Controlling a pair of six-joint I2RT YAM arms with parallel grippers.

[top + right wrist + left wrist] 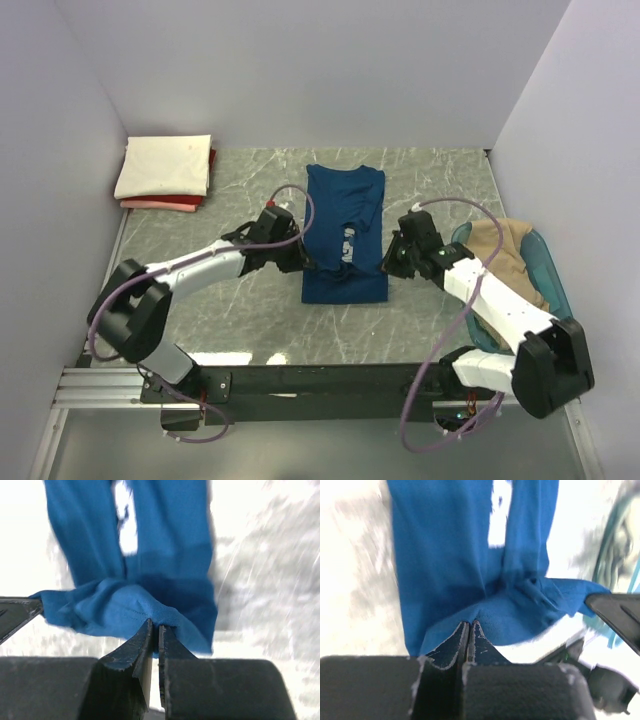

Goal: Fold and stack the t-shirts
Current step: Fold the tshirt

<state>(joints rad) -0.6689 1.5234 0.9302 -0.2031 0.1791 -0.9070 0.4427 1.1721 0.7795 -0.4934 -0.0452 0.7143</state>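
A dark blue t-shirt [345, 200] lies lengthwise in the middle of the marble table, part of its pale print [350, 240] showing. My left gripper [300, 260] sits at the shirt's left edge. In the left wrist view it [469, 625] is shut on a pinch of blue cloth [445, 555]. My right gripper [392, 258] is at the shirt's right edge. In the right wrist view it [156, 627] is shut on a bunched fold of the same shirt [170, 540]. The cloth hangs gathered between the two grippers. A folded cream t-shirt [165, 165] rests on a red one [185, 203] at the back left.
A teal tub [555, 280] stands at the right edge with a tan t-shirt [505, 250] in it, beside my right arm. White walls close in the back and both sides. A black rail [320, 380] runs along the near edge.
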